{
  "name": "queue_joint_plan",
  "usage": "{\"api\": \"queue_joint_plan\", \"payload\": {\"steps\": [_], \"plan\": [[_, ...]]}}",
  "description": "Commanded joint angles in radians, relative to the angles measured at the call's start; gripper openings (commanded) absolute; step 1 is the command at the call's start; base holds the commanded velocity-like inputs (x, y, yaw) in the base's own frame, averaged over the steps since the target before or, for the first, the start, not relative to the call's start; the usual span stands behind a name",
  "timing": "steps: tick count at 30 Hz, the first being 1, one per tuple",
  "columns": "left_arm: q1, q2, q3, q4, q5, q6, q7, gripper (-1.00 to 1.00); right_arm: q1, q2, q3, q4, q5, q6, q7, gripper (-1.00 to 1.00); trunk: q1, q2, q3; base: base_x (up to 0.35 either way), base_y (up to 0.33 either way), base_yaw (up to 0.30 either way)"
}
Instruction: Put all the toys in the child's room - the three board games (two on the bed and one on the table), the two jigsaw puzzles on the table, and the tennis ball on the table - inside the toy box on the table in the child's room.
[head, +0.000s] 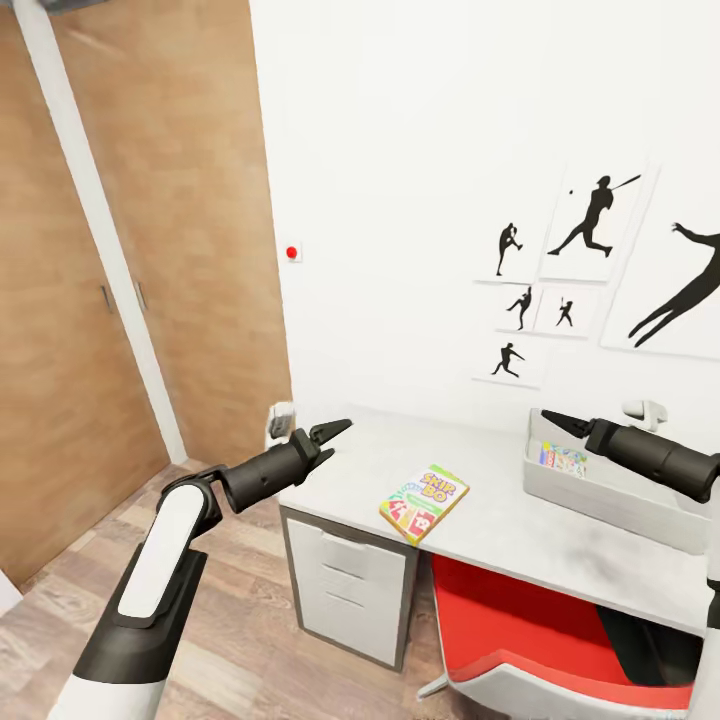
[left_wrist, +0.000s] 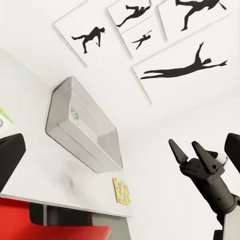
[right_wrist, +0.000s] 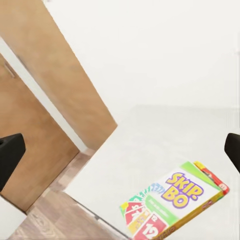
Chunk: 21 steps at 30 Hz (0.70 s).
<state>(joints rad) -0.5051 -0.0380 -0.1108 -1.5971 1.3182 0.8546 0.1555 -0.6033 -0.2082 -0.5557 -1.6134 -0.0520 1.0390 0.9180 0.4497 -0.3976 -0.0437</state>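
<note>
The green-yellow-red SKIP-BO board game (head: 425, 502) lies flat near the front edge of the light grey table (head: 500, 545); the right wrist view has it close below (right_wrist: 172, 202). The pale grey toy box (head: 600, 497) stands at the table's right, with a small colourful flat toy (head: 562, 459) inside that I cannot identify. A jigsaw puzzle (left_wrist: 121, 191) lies flat on the table beyond the toy box (left_wrist: 85, 137). My left gripper (head: 335, 432) hovers open over the table's left corner. My right gripper (head: 553, 418) hangs open above the toy box's left end. Both are empty.
A red chair (head: 540, 620) is tucked under the table beside the white drawers (head: 350, 590). Wooden wardrobe doors (head: 90, 300) fill the left. Black silhouette posters (head: 595, 220) hang on the white wall. A small white part of my left arm shows at the table's back left corner.
</note>
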Motion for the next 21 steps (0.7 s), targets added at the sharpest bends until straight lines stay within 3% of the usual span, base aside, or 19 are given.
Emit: {"api": "queue_joint_plan", "payload": {"steps": [1, 9, 21], "plan": [[-0.001, 0.0, 0.0, -0.001, 0.01, 0.003, 0.009, 1.0, -0.001, 0.0, -0.001, -0.001, -0.005, 0.008, -0.001, 1.0, 0.0, -0.002, -0.002, -0.231, 0.201, 0.267], [-0.001, -0.001, 0.0, -0.001, 0.01, 0.002, 0.01, 1.0, -0.001, 0.0, -0.001, -0.001, -0.005, 0.008, -0.001, 1.0, 0.0, -0.002, 0.005, -0.145, 0.13, 0.267], [-0.001, 0.0, 0.001, 0.0, 0.01, 0.0, 0.021, 1.0, -0.001, 0.0, 0.0, 0.0, -0.005, 0.008, -0.002, 1.0, 0.0, -0.002, 0.013, -0.028, 0.025, 0.268]]}}
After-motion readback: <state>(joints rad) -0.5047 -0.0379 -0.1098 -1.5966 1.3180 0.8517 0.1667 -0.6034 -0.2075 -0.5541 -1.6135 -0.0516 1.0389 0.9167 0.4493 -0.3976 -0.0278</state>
